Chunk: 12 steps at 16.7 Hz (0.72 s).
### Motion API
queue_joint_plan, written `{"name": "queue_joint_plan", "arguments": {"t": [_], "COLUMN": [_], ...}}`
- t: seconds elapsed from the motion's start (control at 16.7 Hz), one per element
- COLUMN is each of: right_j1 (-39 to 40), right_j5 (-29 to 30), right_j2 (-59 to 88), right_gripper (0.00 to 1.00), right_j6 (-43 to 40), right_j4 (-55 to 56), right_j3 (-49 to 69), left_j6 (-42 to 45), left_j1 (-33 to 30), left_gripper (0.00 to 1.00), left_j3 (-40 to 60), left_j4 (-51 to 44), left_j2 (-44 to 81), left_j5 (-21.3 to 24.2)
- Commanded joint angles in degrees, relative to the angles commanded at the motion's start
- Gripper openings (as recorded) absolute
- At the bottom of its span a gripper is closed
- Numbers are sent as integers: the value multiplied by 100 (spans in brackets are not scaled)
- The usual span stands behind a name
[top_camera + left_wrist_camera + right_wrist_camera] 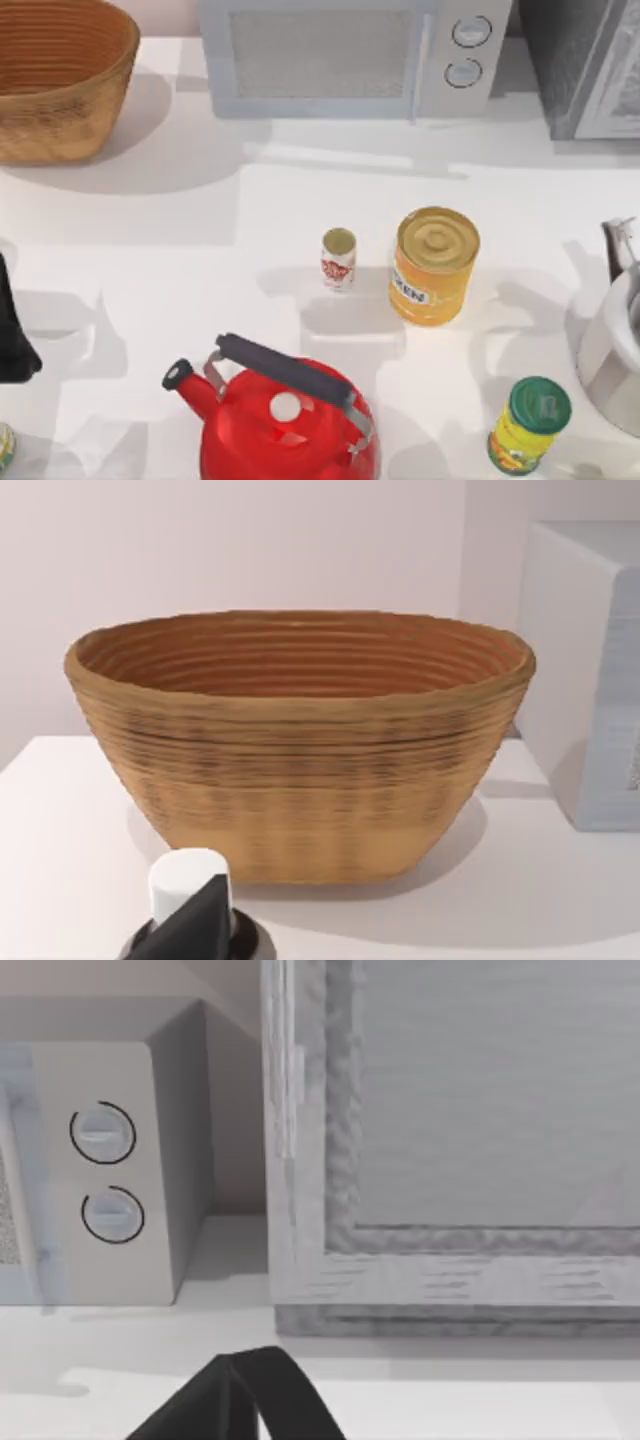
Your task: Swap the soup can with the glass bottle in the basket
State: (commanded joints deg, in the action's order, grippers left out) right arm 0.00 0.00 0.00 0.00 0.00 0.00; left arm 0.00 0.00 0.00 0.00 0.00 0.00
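My left claw grips the glass bottle short of the basket. The soup can waits mid-worktop. I can't tell the right claw's state.

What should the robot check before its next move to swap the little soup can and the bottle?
1. Soup can upright on open table: ok.
2. Big yellow can close on its right, tight for grabbing: not ok.
3. Basket upright, far left: ok.
4. Basket floor free: cannot tell, wall hides it.
5. Glass bottle pale top at left gripper, outside basket; held: cannot tell.
6. Right gripper parked, facing the grey box right of the microwave: ok.
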Motion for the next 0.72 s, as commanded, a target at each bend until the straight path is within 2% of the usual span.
{"name": "queue_joint_plan", "arguments": {"t": [0.24,0.36,0.54,0.72], "right_j1": [0,0,0,0], "right_j5": [0,0,0,0], "right_j2": [0,0,0,0], "right_gripper": [100,100,100,100], "right_j6": [0,0,0,0], "right_j4": [0,0,0,0], "right_j3": [0,0,0,0], "left_j6": [2,28,108,200], "left_j1": [-11,0,187,496], "left_gripper": [100,100,100,100], "left_j3": [17,15,24,16], "left_j4": [10,167,795,1854], "left_j2": [21,185,888,2113], "left_j5": [9,157,573,970]}}
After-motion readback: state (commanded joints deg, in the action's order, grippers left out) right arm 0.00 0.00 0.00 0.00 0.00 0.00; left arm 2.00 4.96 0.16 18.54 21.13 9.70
